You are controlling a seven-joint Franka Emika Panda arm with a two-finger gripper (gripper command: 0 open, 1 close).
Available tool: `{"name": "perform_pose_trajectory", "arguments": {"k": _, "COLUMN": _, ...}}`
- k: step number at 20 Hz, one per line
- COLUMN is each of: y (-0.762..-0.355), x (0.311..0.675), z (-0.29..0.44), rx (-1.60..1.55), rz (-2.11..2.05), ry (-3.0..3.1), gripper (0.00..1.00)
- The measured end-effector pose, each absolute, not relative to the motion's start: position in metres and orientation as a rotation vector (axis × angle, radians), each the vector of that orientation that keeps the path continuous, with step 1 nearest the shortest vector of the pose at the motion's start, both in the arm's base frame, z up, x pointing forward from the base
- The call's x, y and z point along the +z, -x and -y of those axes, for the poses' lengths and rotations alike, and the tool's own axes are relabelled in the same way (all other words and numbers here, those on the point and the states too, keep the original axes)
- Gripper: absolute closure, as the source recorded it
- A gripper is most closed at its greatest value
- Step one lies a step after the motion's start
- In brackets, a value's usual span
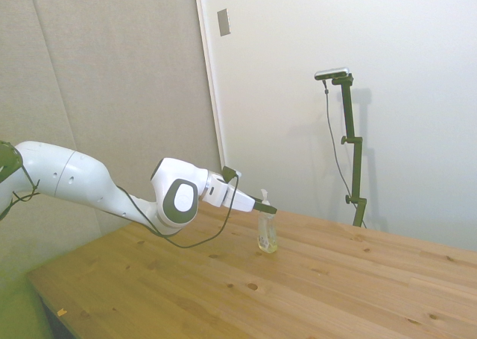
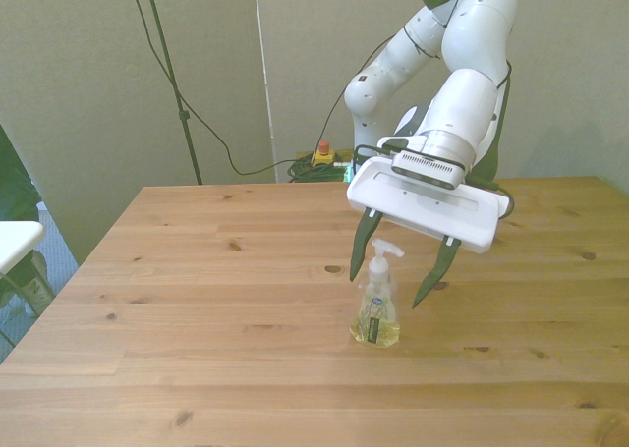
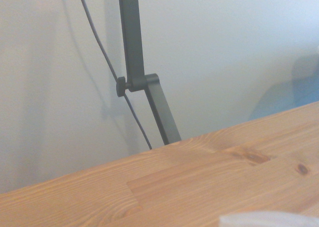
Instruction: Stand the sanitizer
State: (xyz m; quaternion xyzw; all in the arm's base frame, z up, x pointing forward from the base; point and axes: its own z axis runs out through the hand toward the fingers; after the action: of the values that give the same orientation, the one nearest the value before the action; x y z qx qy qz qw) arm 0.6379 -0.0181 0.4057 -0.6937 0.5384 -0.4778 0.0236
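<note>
- The wooden tabletop fills the lower half of my front view, and in the side view it runs across the bottom of the frame.
- The white arm enters my side view from the left edge at mid-height; in the front view it descends from the upper right.
- The hand sits just right of centre in my front view, spread wide, its dark fingers pointing down and apart from each other.
- The sanitizer stands upright on the tabletop, slightly right of centre and a little below mid-height in the front view, its base on the wood.
- Its white pump top lies between the fingers; in the front view I see a gap on each side, so the hand holds nothing.
- In my side view the bottle stands near the frame's centre, with the fingertips level with its pump.
- In the wrist view I see a pale blurred sliver at the bottom edge; I cannot tell what it is.
</note>
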Motion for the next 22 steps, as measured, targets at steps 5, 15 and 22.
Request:
{"name": "perform_pose_trajectory", "arguments": {"k": 5, "y": -0.629, "x": 0.418, "z": 0.019, "rx": -1.348, "rz": -1.679, "ry": 2.206, "gripper": 0.0}}
{"name": "perform_pose_trajectory", "arguments": {"k": 15, "y": -0.596, "x": 0.438, "z": 0.003, "rx": -0.933, "rz": -1.578, "ry": 2.446, "gripper": 0.0}}
{"name": "perform_pose_trajectory", "arguments": {"k": 22, "y": -0.576, "x": 0.434, "z": -0.026, "rx": -0.583, "rz": -1.361, "ry": 2.653, "gripper": 0.0}}
